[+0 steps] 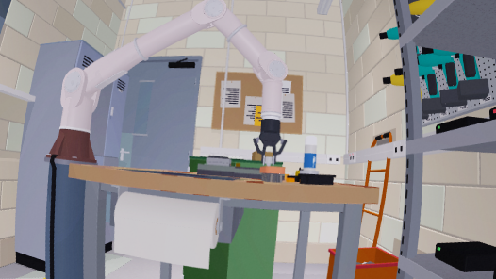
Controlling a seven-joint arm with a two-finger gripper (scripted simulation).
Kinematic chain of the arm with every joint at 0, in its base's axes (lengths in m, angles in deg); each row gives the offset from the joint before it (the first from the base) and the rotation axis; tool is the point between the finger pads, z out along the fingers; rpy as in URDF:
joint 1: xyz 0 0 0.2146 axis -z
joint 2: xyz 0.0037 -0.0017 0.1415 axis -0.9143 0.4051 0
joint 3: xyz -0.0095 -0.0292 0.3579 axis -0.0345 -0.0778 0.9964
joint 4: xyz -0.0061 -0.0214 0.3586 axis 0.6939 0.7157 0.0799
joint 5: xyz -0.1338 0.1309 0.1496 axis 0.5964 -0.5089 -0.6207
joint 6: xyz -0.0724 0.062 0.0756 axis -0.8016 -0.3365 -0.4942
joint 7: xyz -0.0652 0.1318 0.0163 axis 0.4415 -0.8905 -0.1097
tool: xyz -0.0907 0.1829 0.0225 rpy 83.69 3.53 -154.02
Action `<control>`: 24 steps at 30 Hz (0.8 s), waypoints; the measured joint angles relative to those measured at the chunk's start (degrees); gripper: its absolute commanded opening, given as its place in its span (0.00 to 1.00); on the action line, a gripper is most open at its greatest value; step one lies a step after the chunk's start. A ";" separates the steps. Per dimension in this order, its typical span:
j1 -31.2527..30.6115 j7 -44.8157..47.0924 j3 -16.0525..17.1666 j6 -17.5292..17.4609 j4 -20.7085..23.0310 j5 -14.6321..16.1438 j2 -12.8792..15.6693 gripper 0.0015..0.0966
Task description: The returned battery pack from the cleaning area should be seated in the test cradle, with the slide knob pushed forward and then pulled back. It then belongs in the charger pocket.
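My gripper [269, 158] hangs straight down over an orange-topped block sitting on the wooden table's near-right part. The gripper's dark fingers reach down to the block's top, and I cannot tell whether they grip it. Left of the block a low grey fixture [226, 168] with a raised part lies along the table, in front of a green block [221, 161]. To the right of the block sits a flat black tray [317, 178] with a yellow piece beside it. The table's low viewing angle hides the tops of these fixtures.
A white bottle with a blue label [310, 158] stands behind the black tray. A paper roll [165, 228] hangs under the table, and a green bin stands below. Metal shelving [438, 118] with tools and battery packs rises at the right, by an orange ladder and crate.
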 measured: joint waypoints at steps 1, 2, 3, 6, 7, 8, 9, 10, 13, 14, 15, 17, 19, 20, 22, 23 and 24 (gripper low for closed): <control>0.00 0.00 0.00 0.00 0.00 0.00 0.00 0.28; 0.00 0.00 0.00 0.00 0.00 0.00 0.00 0.26; 0.00 0.00 0.00 0.00 0.00 0.00 0.00 0.24; 0.00 0.00 0.00 0.00 0.00 0.00 0.00 0.18; 0.00 0.00 0.00 0.00 0.00 0.00 0.00 0.16; 0.00 0.00 0.00 0.00 0.00 0.00 0.00 0.14; 0.00 0.00 0.00 0.00 0.00 0.00 0.00 0.12; 0.00 0.00 0.00 0.00 0.00 0.00 0.00 0.09; 0.00 0.00 0.00 0.00 0.00 0.00 0.00 0.07; 0.00 0.00 0.00 0.00 0.00 0.00 0.00 0.07; 0.00 0.00 0.00 0.00 0.00 0.00 0.00 0.07; 0.00 0.00 0.00 0.00 0.00 0.00 0.00 0.07; 0.00 0.00 0.00 0.00 0.00 0.00 0.00 0.07; 0.00 0.00 0.00 0.00 0.00 0.00 0.00 0.07; 0.00 -0.02 -0.01 -0.07 -0.05 0.01 -0.01 0.07; 0.01 -0.06 -0.03 -0.24 -0.17 0.04 -0.05 0.07; 0.01 -0.11 -0.05 -0.41 -0.28 0.07 -0.08 0.07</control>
